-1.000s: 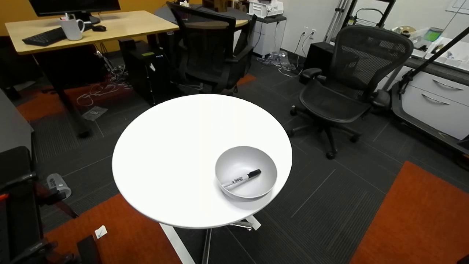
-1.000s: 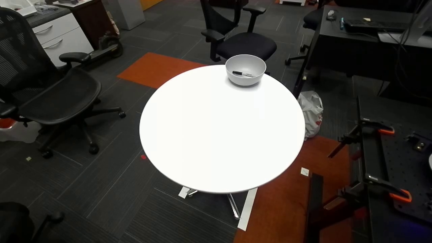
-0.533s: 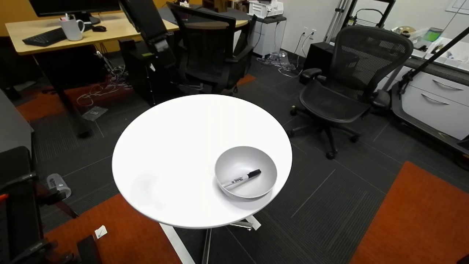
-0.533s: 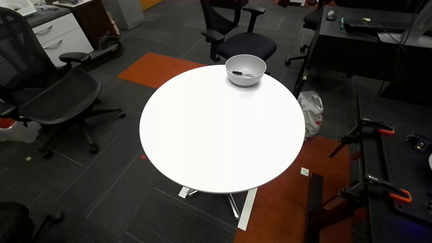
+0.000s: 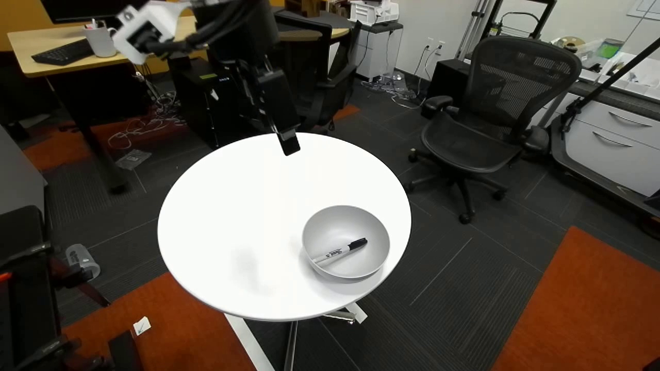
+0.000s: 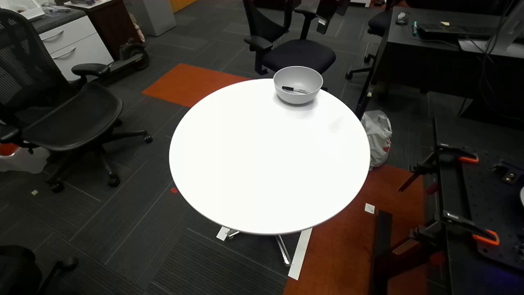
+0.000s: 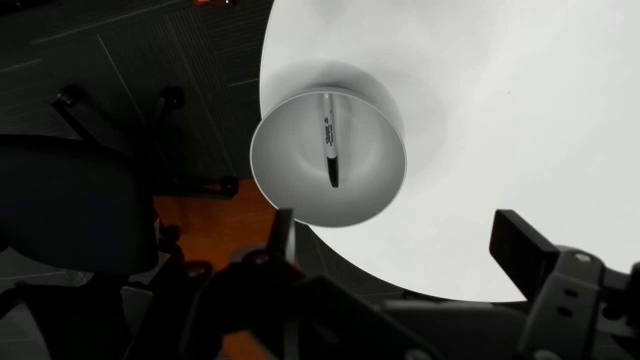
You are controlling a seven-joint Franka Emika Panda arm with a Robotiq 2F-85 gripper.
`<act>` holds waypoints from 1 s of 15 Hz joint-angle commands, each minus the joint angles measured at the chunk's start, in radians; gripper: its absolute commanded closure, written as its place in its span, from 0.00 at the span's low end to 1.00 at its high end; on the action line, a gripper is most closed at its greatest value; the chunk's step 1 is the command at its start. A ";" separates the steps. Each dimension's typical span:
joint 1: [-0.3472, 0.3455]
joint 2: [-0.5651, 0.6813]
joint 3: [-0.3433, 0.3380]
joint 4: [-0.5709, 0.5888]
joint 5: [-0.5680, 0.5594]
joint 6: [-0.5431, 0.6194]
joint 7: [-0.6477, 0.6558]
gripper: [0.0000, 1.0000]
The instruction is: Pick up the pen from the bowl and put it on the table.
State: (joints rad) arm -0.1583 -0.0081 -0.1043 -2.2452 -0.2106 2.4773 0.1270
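The pen is a white marker with a black cap. It lies in the bowl in both exterior views and in the wrist view. The round light grey bowl stands near the edge of the round white table. My gripper is open and empty, its fingers wide apart. In an exterior view the gripper hangs above the table's far edge, apart from the bowl. Its tip also shows at the top of an exterior view.
A black mesh chair stands beside the table, and another chair stands just beyond the bowl's side. A wooden desk with a mug and keyboard is behind. A black bench with orange-tipped clamps stands near the table.
The arm was out of view one second ago. It has come in from the top and moved down and right towards the table in an exterior view. The bowl and pen have not moved.
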 commanded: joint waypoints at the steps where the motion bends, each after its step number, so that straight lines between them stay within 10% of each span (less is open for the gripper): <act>1: 0.009 0.022 -0.016 0.015 0.002 -0.003 -0.003 0.00; 15: 0.002 0.130 -0.036 0.036 -0.004 0.154 -0.063 0.00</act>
State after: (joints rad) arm -0.1581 0.0862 -0.1235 -2.2101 -0.2138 2.5670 0.1017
